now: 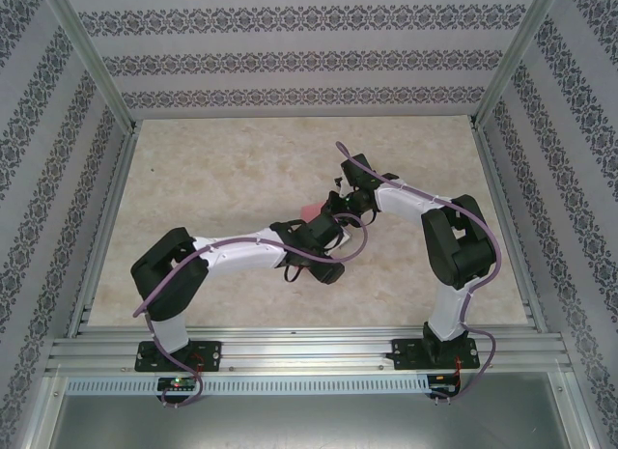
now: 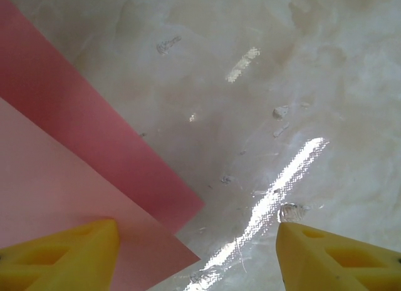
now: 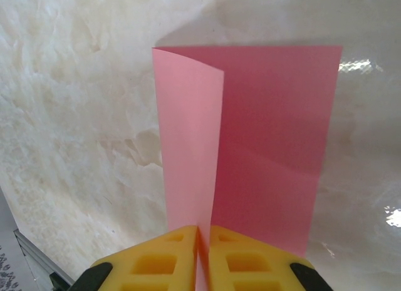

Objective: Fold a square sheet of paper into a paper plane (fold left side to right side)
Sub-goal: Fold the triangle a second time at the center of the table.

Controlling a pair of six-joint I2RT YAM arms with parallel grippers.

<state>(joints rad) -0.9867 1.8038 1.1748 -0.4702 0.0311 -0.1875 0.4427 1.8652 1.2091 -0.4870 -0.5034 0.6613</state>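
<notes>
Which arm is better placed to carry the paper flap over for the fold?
Right. The right gripper is shut on the raised edge of the square sheet of paper. The left gripper is open, holding nothing: one finger over the sheet's corner, the other over the table.

One sheet of paper (image 3: pixel 276 147) was out there, pink, and one table (image 1: pixel 222 169) under it. Two arms were in play, the left arm (image 1: pixel 241 251) and the right arm (image 1: pixel 454 246). One gripper on each made two: the left gripper (image 2: pixel 195 227) and the right gripper (image 3: pixel 203 231). Each gripper had two yellow fingers (image 2: pixel 62 256), so four in all. Two purple cables (image 1: pixel 338 152) were counted, one per arm, and two base plates (image 1: pixel 179 352). Three patterned walls (image 1: pixel 290 63) stood around, and two metal posts (image 1: pixel 87 53) rose at the back corners.
</notes>
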